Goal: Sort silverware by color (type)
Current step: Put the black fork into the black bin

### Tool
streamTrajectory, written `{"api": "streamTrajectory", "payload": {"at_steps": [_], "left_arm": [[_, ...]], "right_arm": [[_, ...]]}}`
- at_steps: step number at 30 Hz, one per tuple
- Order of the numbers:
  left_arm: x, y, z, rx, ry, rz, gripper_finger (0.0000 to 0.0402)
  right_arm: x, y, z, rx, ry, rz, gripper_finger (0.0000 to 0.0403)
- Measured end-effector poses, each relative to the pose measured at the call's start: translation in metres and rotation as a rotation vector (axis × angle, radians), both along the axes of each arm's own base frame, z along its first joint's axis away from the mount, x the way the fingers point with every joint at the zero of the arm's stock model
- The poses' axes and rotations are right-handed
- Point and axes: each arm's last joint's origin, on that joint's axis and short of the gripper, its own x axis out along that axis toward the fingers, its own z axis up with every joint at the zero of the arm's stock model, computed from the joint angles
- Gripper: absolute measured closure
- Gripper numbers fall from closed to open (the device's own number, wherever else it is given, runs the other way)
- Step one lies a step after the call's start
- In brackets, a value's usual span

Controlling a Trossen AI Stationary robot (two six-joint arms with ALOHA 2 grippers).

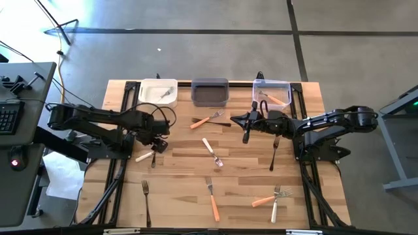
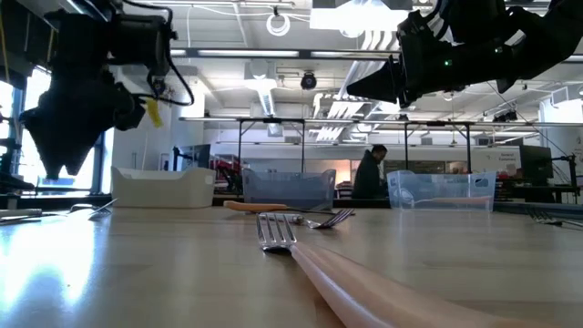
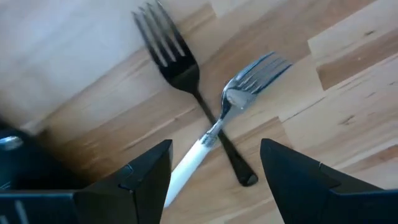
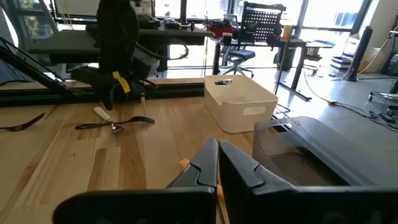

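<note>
While my left gripper (image 3: 214, 180) hangs spread over the white-handled fork (image 3: 221, 134) crossing the black fork (image 3: 186, 81), I'd pinch its handle — light, stiff, slippery.

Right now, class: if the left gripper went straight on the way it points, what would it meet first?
Probably the white-handled fork lying crossed over the black fork, directly beneath the open left gripper.

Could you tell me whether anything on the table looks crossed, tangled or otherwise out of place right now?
Yes: under the open left end effector, a white-handled fork lies crossed over a black fork, so the two overlap. Another white-handled fork and an orange-handled fork overlap near the table's front right. Nothing looks spilled or damaged.
</note>
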Motion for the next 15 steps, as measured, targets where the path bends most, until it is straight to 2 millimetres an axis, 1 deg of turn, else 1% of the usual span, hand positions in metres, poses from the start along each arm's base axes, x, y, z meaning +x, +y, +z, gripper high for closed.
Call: {"api": "streamTrajectory", "payload": {"at_steps": [3, 5, 9, 15], "left_arm": [[-0.003, 0.001, -0.011, 0.003, -0.009, 0.004, 0.0169], [-0.003, 0.003, -0.015, 0.018, -0.022, 0.012, 0.0169], [-0.001, 0.006, -0.016, 0.043, -0.055, 0.01, 0.0169], [-0.002, 0.006, -0.016, 0.068, -0.043, 0.002, 0.0172]], "right_arm": [[0.0, 0.0, 0.0, 0.0, 0.0, 0.0, 0.0403], [0.0, 0.0, 0.0, 0.0, -0.001, 0.0, 0.0403], [0.0, 0.0, 0.0, 0.003, -0.002, 0.001, 0.0403], [0.0, 0.0, 0.0, 0.01, -0.004, 0.003, 0.0403]]}}
